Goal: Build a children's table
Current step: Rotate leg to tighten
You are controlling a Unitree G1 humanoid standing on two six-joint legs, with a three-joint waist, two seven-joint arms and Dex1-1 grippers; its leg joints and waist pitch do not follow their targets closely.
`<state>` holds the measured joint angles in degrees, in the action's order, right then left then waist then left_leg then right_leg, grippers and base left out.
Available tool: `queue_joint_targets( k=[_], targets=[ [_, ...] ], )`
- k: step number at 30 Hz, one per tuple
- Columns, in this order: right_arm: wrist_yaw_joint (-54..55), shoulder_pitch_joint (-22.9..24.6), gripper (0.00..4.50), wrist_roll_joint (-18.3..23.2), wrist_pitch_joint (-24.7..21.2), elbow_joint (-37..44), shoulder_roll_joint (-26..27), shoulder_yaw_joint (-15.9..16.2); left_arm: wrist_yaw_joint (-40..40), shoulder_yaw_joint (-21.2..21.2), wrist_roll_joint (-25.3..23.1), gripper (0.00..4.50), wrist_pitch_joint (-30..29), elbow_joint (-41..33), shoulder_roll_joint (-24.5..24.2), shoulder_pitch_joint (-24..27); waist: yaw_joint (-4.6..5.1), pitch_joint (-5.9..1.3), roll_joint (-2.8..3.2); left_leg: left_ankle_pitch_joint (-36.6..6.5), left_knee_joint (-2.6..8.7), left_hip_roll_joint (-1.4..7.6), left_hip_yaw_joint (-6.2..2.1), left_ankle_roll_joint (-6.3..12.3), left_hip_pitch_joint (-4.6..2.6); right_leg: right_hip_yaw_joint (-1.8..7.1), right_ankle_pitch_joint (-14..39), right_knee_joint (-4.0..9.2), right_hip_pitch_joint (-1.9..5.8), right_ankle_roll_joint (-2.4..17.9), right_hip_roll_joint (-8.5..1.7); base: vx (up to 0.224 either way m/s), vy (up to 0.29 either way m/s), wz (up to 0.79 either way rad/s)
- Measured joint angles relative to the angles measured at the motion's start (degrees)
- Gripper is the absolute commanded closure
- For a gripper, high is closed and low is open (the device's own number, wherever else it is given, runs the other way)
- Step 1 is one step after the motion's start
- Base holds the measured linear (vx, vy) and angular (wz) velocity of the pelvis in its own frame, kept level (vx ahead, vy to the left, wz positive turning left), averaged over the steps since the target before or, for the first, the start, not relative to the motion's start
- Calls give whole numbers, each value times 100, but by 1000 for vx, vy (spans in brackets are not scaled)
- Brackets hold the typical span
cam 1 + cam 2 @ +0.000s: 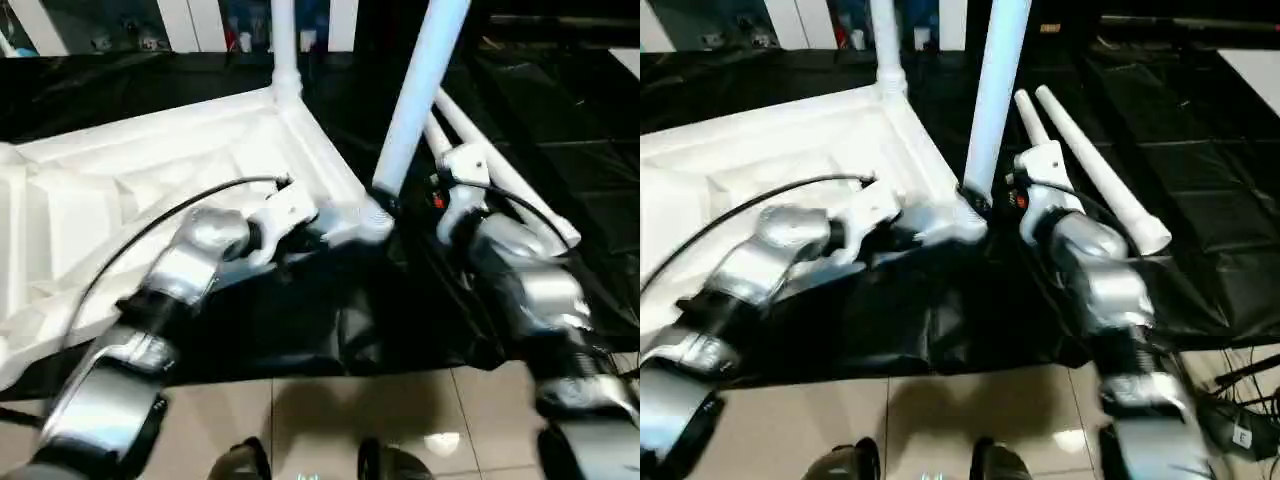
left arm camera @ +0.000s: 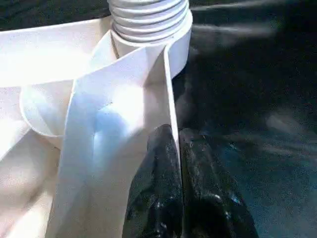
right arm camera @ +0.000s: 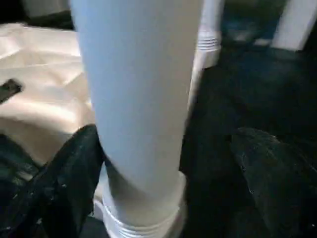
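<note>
Fitting legs into the upturned children's table (image 1: 150, 170). Right claw (image 3: 163, 168) spread wide around the near leg (image 1: 420, 90), standing in its corner socket. Left claw (image 2: 181, 183) pinched shut on the table's edge (ribbed underside up). Next, probably: closing the right claw on the near leg to turn it.

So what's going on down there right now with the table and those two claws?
Left gripper shut at tabletop rim. Right gripper open around the near corner's upright leg. Two spare legs lie alongside, nothing blocking.

I count one table top (image 1: 150, 170), two legs (image 1: 420, 90) standing in it, two legs (image 1: 1095, 165) lying beside it.
</note>
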<state>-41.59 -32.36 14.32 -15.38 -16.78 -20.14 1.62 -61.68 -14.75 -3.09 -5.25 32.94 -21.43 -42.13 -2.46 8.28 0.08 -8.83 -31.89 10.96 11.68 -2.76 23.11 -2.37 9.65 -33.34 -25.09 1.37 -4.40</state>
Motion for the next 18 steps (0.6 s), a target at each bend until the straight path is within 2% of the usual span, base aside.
queue_joint_targets(
  k=[3, 7, 9, 13, 18],
  targets=[
    [-740, 361, 18, 217, -325, 427, -494, 132, -464, -2, 188, 450, 189, -123, -290, 179, -51, 4, 3, 0, -10, 5, 1, 0, -1, -1, 0, -10, -1, -1, 2, 0, 0, 0],
    [-1098, 531, 18, 228, -471, 654, -601, 326, -658, 25, 234, 450, 197, -180, -344, 238, -65, 7, 4, 0, -38, 5, 2, -1, -1, 9, 0, -28, -2, -1, 1, 0, 0, 0],
    [-1184, 628, 18, 170, -467, 721, -597, 480, -799, 29, 290, 450, 187, -371, -369, 366, -67, 8, 6, 0, -41, 4, 3, -2, -2, 13, 0, -32, -1, -1, -1, 0, 0, 0],
    [-1154, 665, 18, 42, -374, 691, -580, 589, -984, 26, 344, 450, 162, -546, -418, 465, -93, 16, 6, 1, -49, 4, 5, -4, -2, 14, 4, -59, -8, -6, -4, 0, 0, 0],
    [-1155, 575, 18, -161, 0, 425, -539, 697, -1087, 26, 428, 450, 150, -648, -470, 549, -90, 20, 5, 1, -57, 4, 6, -4, -2, 15, 5, -68, -9, -8, -6, 0, 0, 0]
  ],
)
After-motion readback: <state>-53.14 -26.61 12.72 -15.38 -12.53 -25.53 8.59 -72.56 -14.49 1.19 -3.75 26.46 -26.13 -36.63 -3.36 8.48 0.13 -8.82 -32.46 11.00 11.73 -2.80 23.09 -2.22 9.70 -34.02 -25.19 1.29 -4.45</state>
